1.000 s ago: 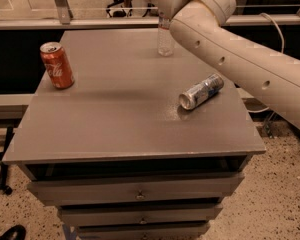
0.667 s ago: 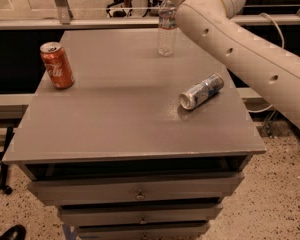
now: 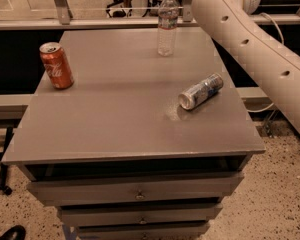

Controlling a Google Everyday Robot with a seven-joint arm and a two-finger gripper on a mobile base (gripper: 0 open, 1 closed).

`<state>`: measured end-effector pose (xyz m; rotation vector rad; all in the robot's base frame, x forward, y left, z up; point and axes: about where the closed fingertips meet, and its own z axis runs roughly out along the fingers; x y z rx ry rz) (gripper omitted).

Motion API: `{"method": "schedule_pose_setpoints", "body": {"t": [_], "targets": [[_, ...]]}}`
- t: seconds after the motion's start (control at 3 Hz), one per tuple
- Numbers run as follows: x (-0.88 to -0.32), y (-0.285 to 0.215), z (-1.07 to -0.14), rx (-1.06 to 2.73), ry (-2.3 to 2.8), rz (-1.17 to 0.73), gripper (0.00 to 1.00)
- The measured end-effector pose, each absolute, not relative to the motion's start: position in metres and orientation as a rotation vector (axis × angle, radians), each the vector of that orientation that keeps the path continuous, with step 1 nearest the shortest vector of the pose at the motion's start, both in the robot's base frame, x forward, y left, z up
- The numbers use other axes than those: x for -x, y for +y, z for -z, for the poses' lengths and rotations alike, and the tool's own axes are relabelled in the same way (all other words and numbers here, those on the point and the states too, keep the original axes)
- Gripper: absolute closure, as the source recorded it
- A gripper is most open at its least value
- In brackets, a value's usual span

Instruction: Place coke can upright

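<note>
The red coke can (image 3: 56, 65) with white script stands upright near the left edge of the grey cabinet top (image 3: 115, 109). My white arm (image 3: 255, 49) reaches in from the right side and runs up to the top edge of the camera view. My gripper is out of view past that top edge. Nothing touches the coke can.
A clear plastic water bottle (image 3: 167, 24) stands upright at the back middle of the top. A silver-and-blue can (image 3: 200, 91) lies on its side at the right. Drawers (image 3: 135, 194) sit below the top. Railings and a speckled floor surround the cabinet.
My arm has pulled up and to the right, away from the water bottle, which now shows fully. The cans have not moved.
</note>
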<state>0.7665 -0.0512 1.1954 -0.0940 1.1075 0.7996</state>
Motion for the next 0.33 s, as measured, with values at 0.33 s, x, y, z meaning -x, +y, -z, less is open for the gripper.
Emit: {"method": "schedule_pose_setpoints", "body": {"t": [0.33], "targets": [[-0.7458, -0.0348, -1.2078, 0.192, 1.077, -0.776, 0.00]]}}
